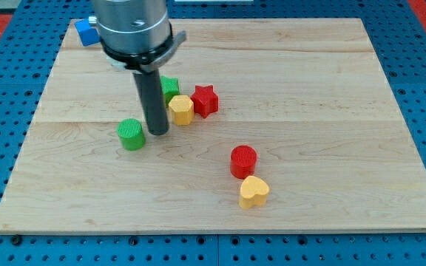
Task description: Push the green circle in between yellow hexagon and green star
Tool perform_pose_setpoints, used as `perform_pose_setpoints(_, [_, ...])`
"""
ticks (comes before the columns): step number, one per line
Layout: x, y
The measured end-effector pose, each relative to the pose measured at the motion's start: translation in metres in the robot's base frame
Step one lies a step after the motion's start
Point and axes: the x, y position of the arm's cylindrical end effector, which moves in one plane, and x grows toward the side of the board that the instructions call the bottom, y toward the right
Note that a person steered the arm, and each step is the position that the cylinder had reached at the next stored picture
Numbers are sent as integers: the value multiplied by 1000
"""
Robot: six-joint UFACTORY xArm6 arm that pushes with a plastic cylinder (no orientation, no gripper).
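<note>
Tip: my tip (158, 133) rests on the bench (331, 111), between the green circle (132, 134) on its left and the yellow hexagon (181, 110) on its right.
Gripper: none fitted; only a plain rod.
Green star (170, 86): just beyond the hexagon, partly hidden by the rod.
Red star (205, 100): right of the hexagon.
Near right: red circle (243, 161), yellow heart (254, 191).
Far left: blue block (86, 32).

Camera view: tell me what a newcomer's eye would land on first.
The dark rod dominates the view's upper left, my tip planted between the green circle block and the yellow hexagon block. A red star block sits just right of that hexagon on the pale wooden board.
</note>
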Motion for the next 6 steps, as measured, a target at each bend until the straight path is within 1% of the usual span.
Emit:
perform_pose_setpoints(1, [48,-15])
perform_pose_setpoints(2, [59,-66])
perform_pose_setpoints(3, [22,-47])
perform_pose_setpoints(4, [-3,-53])
perform_pose_setpoints(5, [-14,-76])
perform_pose_setpoints(6, [-30,-86])
